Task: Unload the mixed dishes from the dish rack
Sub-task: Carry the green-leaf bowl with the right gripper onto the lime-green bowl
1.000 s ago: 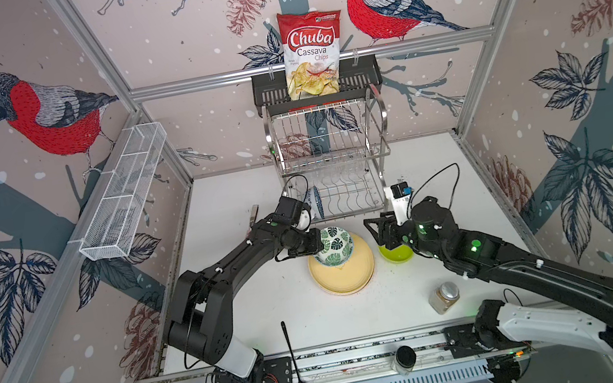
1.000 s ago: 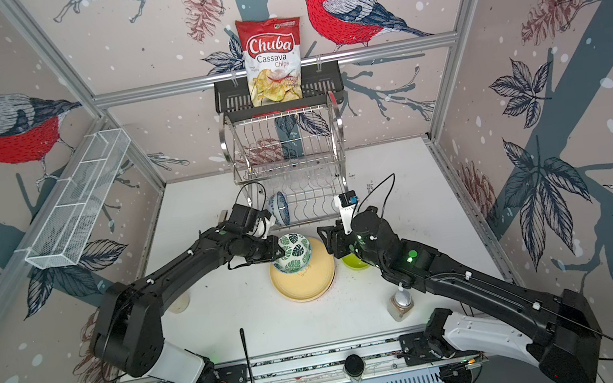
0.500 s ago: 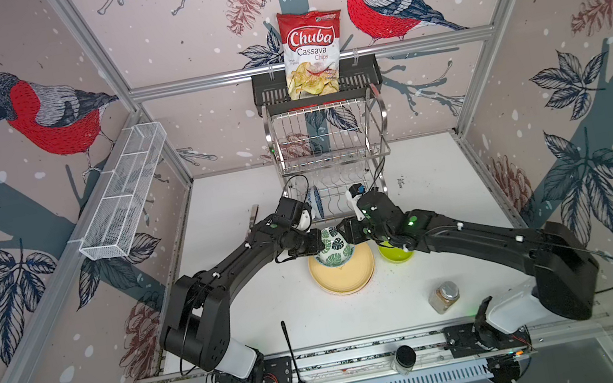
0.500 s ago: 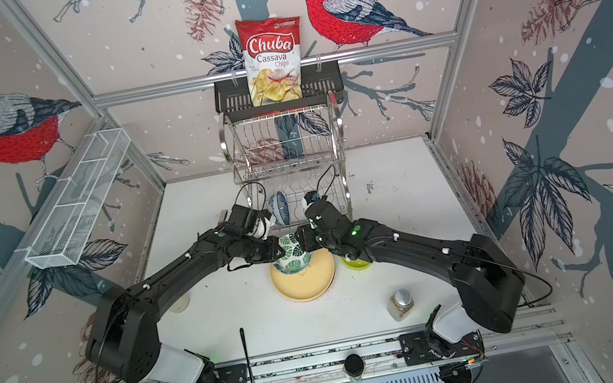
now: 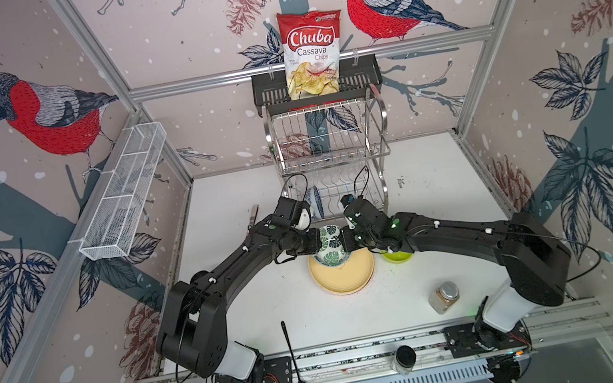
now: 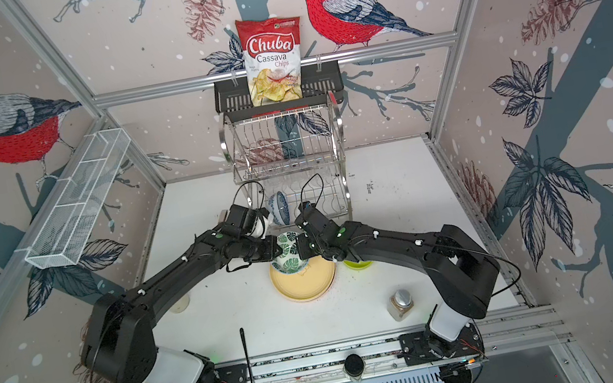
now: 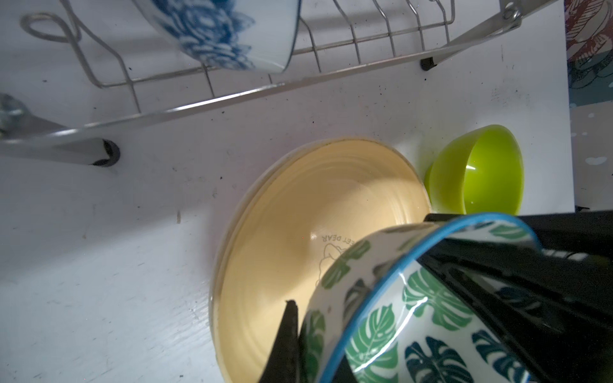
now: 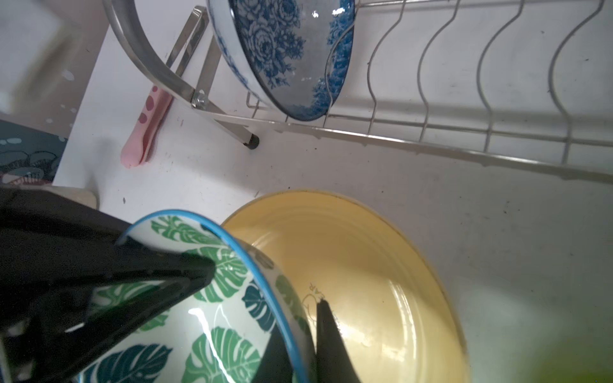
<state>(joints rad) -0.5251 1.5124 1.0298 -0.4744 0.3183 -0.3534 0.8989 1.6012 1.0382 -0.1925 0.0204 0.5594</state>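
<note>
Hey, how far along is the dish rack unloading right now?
Done: the yellow plate and lime green bowl are out on the table. In hand: the green-leaf bowl, pinched at its rim by the left gripper and the right gripper, over the plate. Left: the blue-white bowl stands in the lower tier of the dish rack. I cannot tell whether any glasses remain.

This is a robotics test cell dressed as a kitchen corner. The dish rack (image 5: 331, 146) stands at the back of a white tabletop (image 5: 258, 318), boxed in by aluminium frame posts (image 5: 92, 51) and bird-print wall panels (image 5: 43, 114). Just above the rack, a black shelf (image 5: 267, 93) holds a chips bag (image 5: 311, 52). Well in front of the rack, two robot arms (image 5: 458, 230) are bolted to a metal rail (image 5: 365, 353).
</note>
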